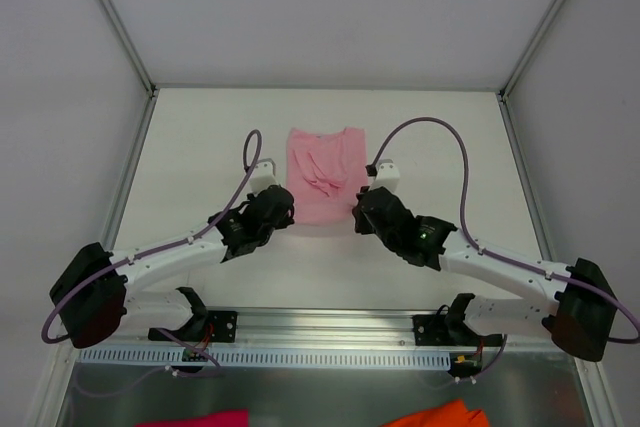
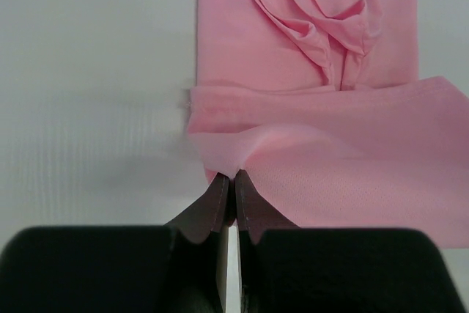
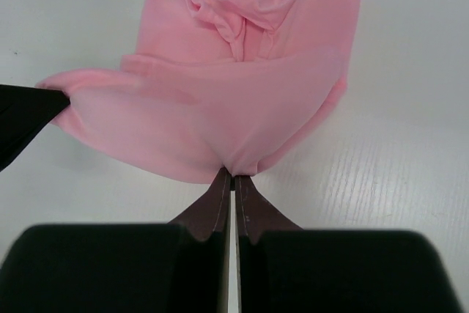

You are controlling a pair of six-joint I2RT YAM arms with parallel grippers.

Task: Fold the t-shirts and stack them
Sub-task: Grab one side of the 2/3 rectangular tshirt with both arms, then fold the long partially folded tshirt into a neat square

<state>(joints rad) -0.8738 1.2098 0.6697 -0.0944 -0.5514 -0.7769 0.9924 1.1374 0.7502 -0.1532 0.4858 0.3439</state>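
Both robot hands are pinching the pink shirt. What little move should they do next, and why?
Probably lift together and carry the near edge toward the far end, folding it over. The left hand and the right hand are each shut on that edge of the light pink cloth t-shirt.

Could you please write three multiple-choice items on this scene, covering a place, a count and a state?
1. Where does the pink t-shirt lie?
A. far left corner
B. middle of the table, between the arms
C. draped over an arm

2. How many other cloths show at the top view's near edge?
A. none
B. two
C. four

3. How do the left tool and right tool stand?
A. both open
B. one open
C. both shut on the t-shirt's near edge

1 B: it lies centred between the arms.
2 B: a magenta cloth and an orange cloth.
3 C: each wrist view shows its tool pinching pink fabric.
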